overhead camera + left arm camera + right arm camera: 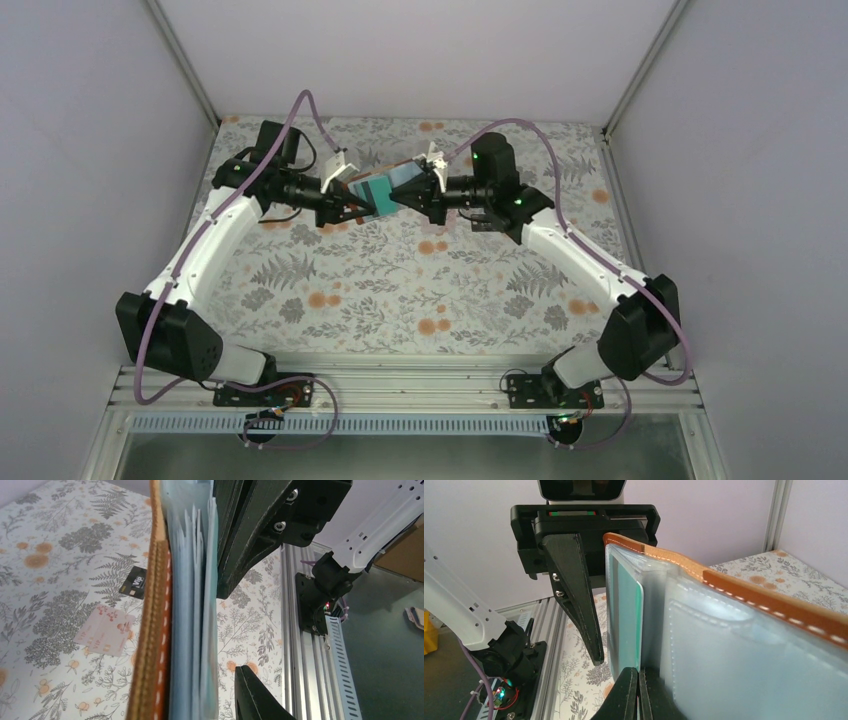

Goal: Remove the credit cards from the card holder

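Rust-brown card holder (383, 189) aloft between outstretched left claw (352, 196), right claw (402, 193)

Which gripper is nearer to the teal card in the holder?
Right. The right gripper pinches the edge of the teal card. The left gripper clamps the leather flap of the card holder beside the card, with its finger alongside the pocket.
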You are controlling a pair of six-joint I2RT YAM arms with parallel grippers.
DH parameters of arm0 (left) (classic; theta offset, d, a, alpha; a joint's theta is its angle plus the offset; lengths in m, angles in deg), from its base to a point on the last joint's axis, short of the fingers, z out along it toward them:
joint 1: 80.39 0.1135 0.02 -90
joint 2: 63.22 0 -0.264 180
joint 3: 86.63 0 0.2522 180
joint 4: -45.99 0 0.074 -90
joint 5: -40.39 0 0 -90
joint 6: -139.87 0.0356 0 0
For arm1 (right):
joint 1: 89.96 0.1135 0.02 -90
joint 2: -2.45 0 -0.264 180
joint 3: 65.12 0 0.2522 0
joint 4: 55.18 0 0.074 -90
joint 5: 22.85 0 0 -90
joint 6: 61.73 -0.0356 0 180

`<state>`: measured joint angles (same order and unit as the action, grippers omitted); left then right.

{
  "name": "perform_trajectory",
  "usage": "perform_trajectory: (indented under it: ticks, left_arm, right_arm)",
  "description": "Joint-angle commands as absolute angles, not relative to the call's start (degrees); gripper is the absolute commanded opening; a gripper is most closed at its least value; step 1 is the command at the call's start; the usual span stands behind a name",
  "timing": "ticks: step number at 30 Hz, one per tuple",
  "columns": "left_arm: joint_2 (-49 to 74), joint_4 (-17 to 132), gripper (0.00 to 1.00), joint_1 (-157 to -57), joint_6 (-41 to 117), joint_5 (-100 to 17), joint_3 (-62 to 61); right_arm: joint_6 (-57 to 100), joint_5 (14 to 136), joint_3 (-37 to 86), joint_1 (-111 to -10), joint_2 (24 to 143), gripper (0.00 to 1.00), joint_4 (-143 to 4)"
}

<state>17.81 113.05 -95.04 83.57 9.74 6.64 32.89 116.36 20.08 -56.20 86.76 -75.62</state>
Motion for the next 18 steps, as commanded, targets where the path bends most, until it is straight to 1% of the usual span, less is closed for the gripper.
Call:
perform_trajectory:
  ticks: [1,14,15,18]
  left_arm:
    - [16.63,114.68,0.22,-95.86,86.18,12.79,7.56]
    - [16.72,114.94,0.21,-95.86,86.77,13.02,7.28]
    - [16.77,114.94,0.2,-95.78,86.73,13.03,7.29]
    - [16.68,114.9,0.13,-95.83,86.74,12.97,7.2]
  right_arm:
    - [34.17,115.6,19.93,-56.95,84.55,0.04,-74.78]
    - [36.57,113.92,20.19,-58.81,83.04,0.04,-80.28]
    - [36.61,114.05,20.25,-58.77,83.07,0.04,-80.47]
    - [36.78,114.06,20.26,-58.81,83.03,0.04,-80.86]
